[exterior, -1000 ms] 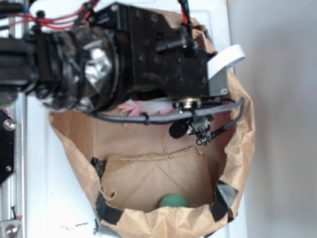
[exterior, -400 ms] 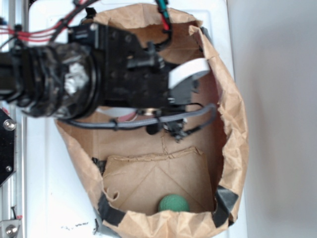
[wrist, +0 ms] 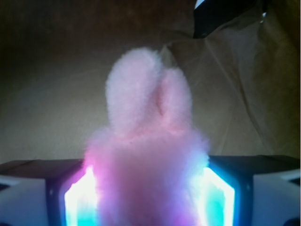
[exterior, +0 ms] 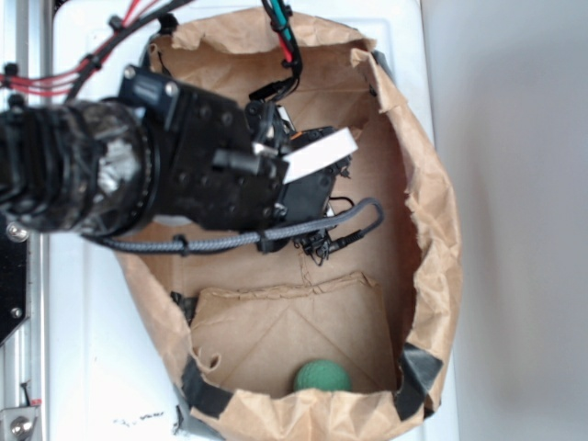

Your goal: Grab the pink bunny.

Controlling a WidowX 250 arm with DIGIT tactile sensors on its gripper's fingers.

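In the wrist view the pink bunny (wrist: 148,117) fills the gap between my gripper's (wrist: 148,188) two glowing pads (wrist: 77,197), which press against its fuzzy sides. Its two long ears point away from the camera toward the brown paper behind. In the exterior view my gripper (exterior: 317,175) is low inside the paper bag (exterior: 441,230), with its white finger on top. The black arm body hides the bunny there.
A green ball (exterior: 322,377) lies at the near end of the bag floor. Crumpled paper walls ring the gripper, and black tape (exterior: 418,367) holds the bag's near corners. The grey cable (exterior: 276,237) loops under the wrist.
The arm has moved left and sunk deeper into the bag. The pink patch that showed under the arm a second ago is now covered.
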